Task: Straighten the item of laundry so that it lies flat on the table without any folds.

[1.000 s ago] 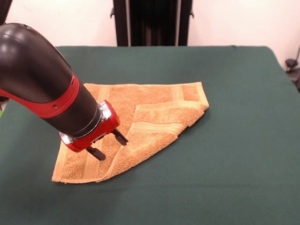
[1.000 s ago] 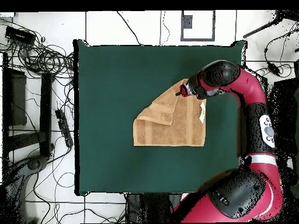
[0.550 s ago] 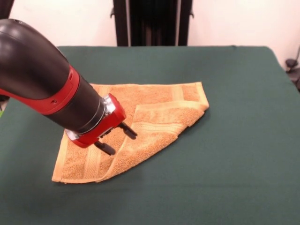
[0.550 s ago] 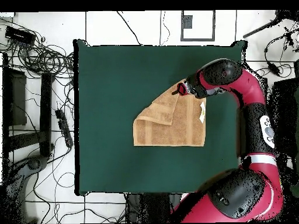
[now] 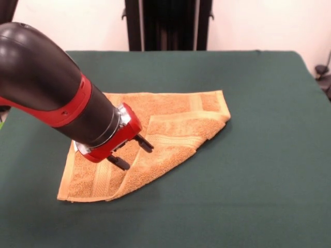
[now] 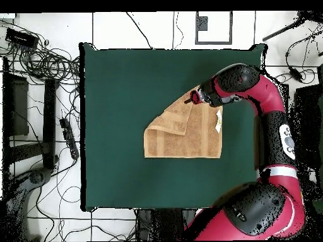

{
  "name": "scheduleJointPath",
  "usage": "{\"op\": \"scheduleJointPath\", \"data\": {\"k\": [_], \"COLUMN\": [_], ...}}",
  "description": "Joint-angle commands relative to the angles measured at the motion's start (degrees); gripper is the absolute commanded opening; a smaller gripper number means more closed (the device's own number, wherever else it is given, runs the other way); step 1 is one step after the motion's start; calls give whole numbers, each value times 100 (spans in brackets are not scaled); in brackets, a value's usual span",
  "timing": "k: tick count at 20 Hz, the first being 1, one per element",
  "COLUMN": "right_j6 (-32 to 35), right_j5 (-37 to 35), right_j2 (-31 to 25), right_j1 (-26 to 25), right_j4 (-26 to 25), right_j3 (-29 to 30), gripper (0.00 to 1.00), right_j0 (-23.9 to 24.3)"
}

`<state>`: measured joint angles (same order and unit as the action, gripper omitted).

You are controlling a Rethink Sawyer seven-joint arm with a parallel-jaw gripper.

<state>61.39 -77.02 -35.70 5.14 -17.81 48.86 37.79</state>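
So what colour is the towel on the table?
The towel is tan-orange, with woven bands of the same colour near its edges. The front view shows it best.

Wide bare stretches of the large dark green cloth-covered table [image 5: 248,196] lie open to the right and in front of the towel, nothing standing in the way there. The two black fingers of the red and black gripper [image 5: 132,153] are spread apart over the folded tan-orange terry towel [image 5: 170,132], and the doubled-over flap edge sits just ahead of the jaws. Behind the jaws, the thick arm [image 5: 46,88] blocks the approach
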Motion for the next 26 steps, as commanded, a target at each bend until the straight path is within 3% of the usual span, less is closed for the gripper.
{"op": "scheduleJointPath", "data": {"k": [1, 13, 21, 26], "right_j6": [-1671, -1730, -946, -876], "right_j5": [126, 233, -79, -14], "right_j2": [-134, -293, -377, -345], "right_j1": [-129, -202, -156, -162], "right_j4": [-591, -753, -190, -124], "right_j3": [-73, -100, 181, 227], "gripper": [100, 100, 100, 100], "right_j0": [-400, -304, -225, -226]}}
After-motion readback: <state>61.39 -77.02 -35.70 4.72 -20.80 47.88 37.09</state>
